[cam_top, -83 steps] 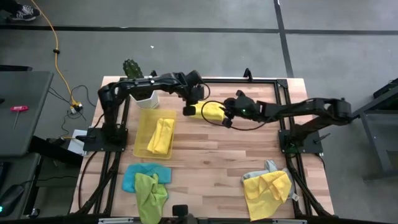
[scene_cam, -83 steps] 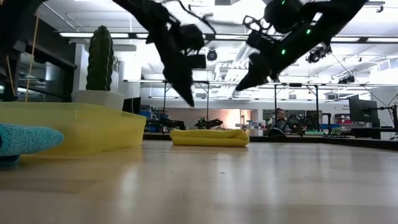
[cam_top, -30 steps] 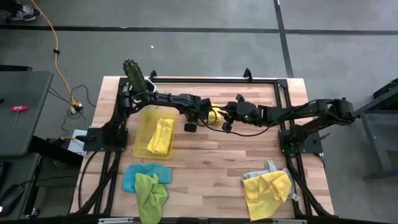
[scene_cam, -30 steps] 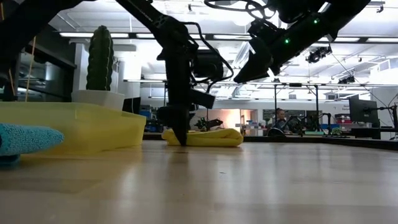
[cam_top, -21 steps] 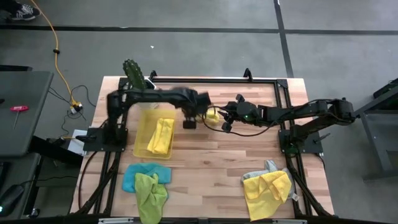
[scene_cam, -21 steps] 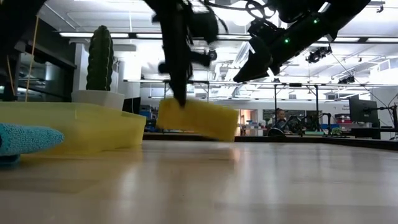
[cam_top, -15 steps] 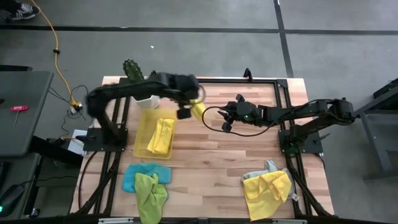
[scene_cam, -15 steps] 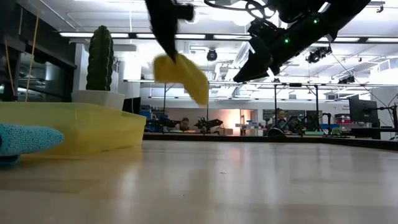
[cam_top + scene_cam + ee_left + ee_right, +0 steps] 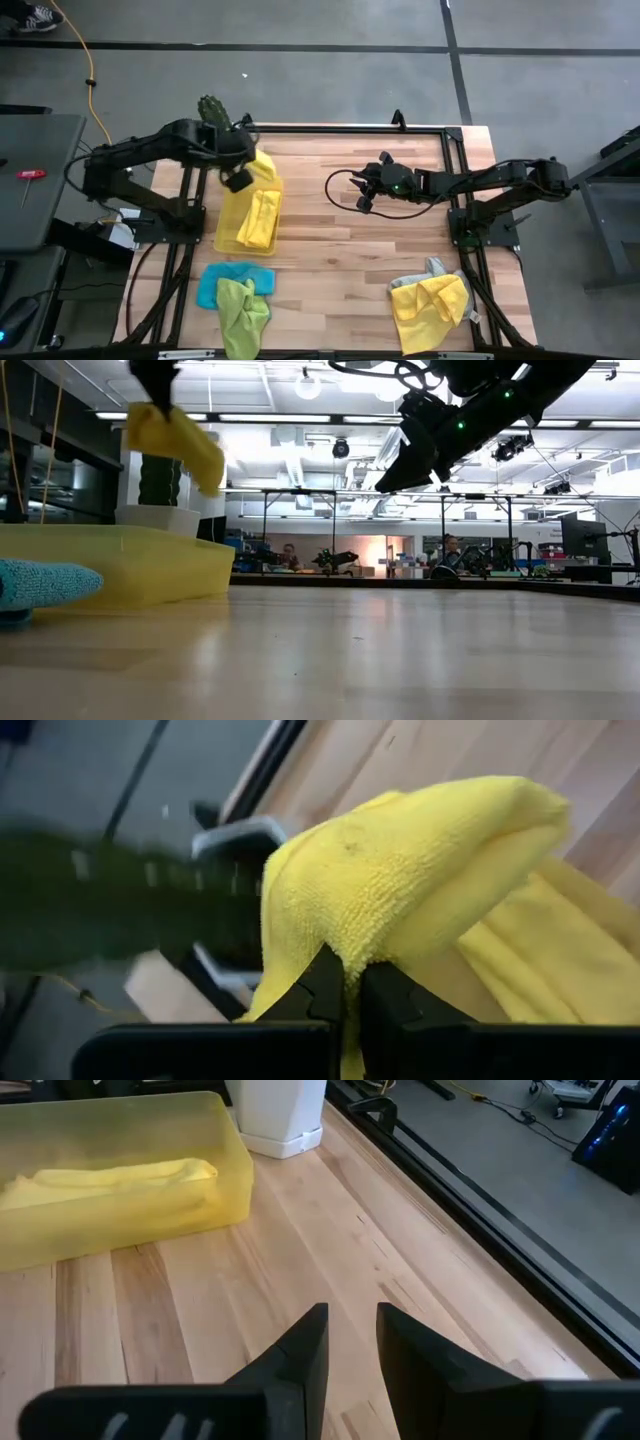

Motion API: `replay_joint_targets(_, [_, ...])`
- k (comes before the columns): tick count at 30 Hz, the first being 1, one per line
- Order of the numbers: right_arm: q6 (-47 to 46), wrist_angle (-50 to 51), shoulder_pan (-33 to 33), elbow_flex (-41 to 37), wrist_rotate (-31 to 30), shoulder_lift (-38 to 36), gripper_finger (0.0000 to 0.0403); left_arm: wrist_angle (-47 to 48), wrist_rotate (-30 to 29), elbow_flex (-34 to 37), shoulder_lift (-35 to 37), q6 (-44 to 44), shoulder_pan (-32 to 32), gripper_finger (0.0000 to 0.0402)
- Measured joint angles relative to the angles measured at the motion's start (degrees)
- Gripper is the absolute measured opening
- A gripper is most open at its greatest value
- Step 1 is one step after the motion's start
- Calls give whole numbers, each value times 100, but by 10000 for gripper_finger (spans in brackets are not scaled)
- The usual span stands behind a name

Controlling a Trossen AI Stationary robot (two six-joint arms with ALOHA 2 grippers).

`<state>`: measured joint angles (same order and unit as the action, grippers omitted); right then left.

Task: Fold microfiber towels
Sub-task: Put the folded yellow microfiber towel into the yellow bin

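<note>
Left gripper (image 9: 243, 172) is hanging above the far end of the yellow tray (image 9: 229, 234), jaws clamped tight on a folded yellow towel (image 9: 263, 166). The wrist view is showing the fingers (image 9: 326, 982) pinching a fold of that towel (image 9: 400, 890), with the cloth bulging out past the tips. In the low view the held towel (image 9: 178, 442) is dangling high off the table, in front of the cactus (image 9: 158, 478) in its white pot (image 9: 160, 517).

Inside the tray another folded yellow towel (image 9: 259, 218) is lying flat (also visible through the tray wall (image 9: 120, 1210) in the right wrist view).

Right gripper (image 9: 364, 189) is hovering over bare wood near the table (image 9: 350, 260) middle, well apart from the tray, holding nothing; its fingers (image 9: 305, 1345) are standing a narrow gap apart.

Near the front left corner a light blue towel (image 9: 212, 284) is lying crumpled with a lime green towel (image 9: 240, 310) partly on top of it. Near the front right corner a loose yellow towel (image 9: 428, 306) is lying over a grey towel (image 9: 432, 270). All four are unfolded heaps.

People are showing small in the room behind the table, too far to tell more.
</note>
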<state>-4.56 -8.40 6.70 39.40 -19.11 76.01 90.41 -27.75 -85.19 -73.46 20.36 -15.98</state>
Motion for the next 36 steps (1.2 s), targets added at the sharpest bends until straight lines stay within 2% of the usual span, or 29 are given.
replay_joint_targets(3, [2, 0, 0, 0, 0, 0, 78, -47, 83, 505, 282, 428, 206, 0])
replay_joint_targets(11, [35, -2, 4, 0, 0, 0, 78, -737, 179, 1624, 558, 795, 597, 0])
replay_joint_targets(15, [44, -4, 4, 0, 0, 0, 78, -806, 97, 1983, 488, 865, 734, 0])
replay_joint_targets(22, [46, -5, 4, 0, 0, 0, 79, -1577, -12, 2446, 482, 769, 834, 0])
replay_joint_targets(29, [48, -7, 4, 0, -1, 0, 78, -1982, -472, 2836, 419, 795, 856, 0])
replay_joint_targets(36, [48, -7, 4, 0, -1, 0, 78, -2844, -412, 3568, 408, 1041, 999, 0])
